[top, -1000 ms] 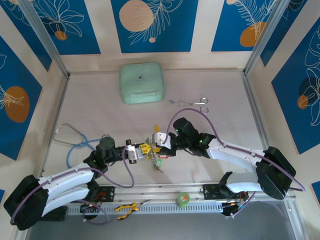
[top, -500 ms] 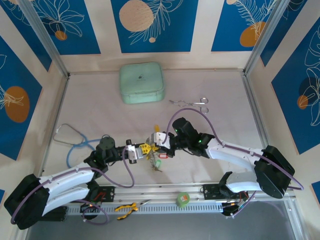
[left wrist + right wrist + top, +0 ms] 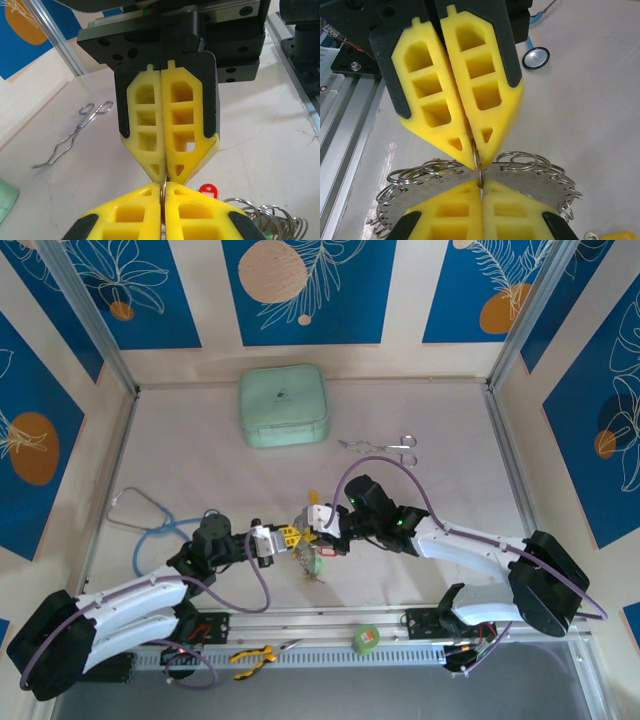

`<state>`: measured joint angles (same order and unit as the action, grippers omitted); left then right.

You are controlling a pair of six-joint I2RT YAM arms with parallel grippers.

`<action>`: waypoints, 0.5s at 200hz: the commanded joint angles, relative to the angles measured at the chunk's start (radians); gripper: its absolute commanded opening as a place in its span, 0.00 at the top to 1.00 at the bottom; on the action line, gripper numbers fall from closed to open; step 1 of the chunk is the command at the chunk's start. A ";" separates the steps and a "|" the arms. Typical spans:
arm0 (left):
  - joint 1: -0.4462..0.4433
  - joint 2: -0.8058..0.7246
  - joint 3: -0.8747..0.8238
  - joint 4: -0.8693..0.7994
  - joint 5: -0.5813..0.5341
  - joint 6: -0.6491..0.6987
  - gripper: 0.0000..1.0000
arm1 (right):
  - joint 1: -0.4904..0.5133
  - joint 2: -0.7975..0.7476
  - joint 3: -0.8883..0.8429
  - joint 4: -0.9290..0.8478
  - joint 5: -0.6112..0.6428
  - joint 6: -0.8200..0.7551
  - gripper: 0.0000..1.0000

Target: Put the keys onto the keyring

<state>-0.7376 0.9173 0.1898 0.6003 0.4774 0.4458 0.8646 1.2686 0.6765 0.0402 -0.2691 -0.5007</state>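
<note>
The keyring (image 3: pixel 540 184) is a flat silvery disc with numbered holes and several small split rings (image 3: pixel 520 161) along its edge. It hangs just above the table between both arms (image 3: pixel 308 552). One split ring (image 3: pixel 479 170) stands edge-on at the rim. My right gripper (image 3: pixel 480 183) is shut on it from the right. My left gripper (image 3: pixel 473 146) is shut on the same ring (image 3: pixel 163 189) from the opposite side, tip to tip with the right gripper (image 3: pixel 166 172). Keys dangle under the disc (image 3: pixel 316 574), with a red tag (image 3: pixel 208 190) and a green tag (image 3: pixel 318 562).
Forceps (image 3: pixel 380 447) lie at the back right and a mint-green case (image 3: pixel 284 406) at the back. A blue-tubed stethoscope (image 3: pixel 150 525) lies left, its chest piece (image 3: pixel 536 57) near my left arm. Pliers (image 3: pixel 255 655) and green tape (image 3: pixel 367 639) rest on the front rail.
My right gripper has shut on the split ring that the left gripper holds. Both arms have stayed almost in place.
</note>
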 commanded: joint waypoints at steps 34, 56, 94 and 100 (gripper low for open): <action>-0.009 0.038 0.031 -0.041 -0.004 -0.026 0.86 | 0.009 0.014 0.034 0.028 -0.035 -0.005 1.00; -0.009 0.051 0.033 -0.030 0.000 -0.028 0.96 | 0.013 0.018 0.035 0.036 -0.033 0.002 1.00; -0.009 0.036 0.040 -0.049 -0.010 -0.013 1.00 | 0.014 0.019 0.037 0.017 -0.004 -0.006 0.93; -0.008 0.032 0.039 -0.053 -0.012 -0.010 1.00 | 0.012 0.019 0.036 0.008 0.006 -0.014 0.91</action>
<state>-0.7391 0.9623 0.2050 0.5755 0.4767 0.4225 0.8673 1.2873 0.6769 0.0372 -0.2562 -0.5003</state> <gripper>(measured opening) 0.061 0.063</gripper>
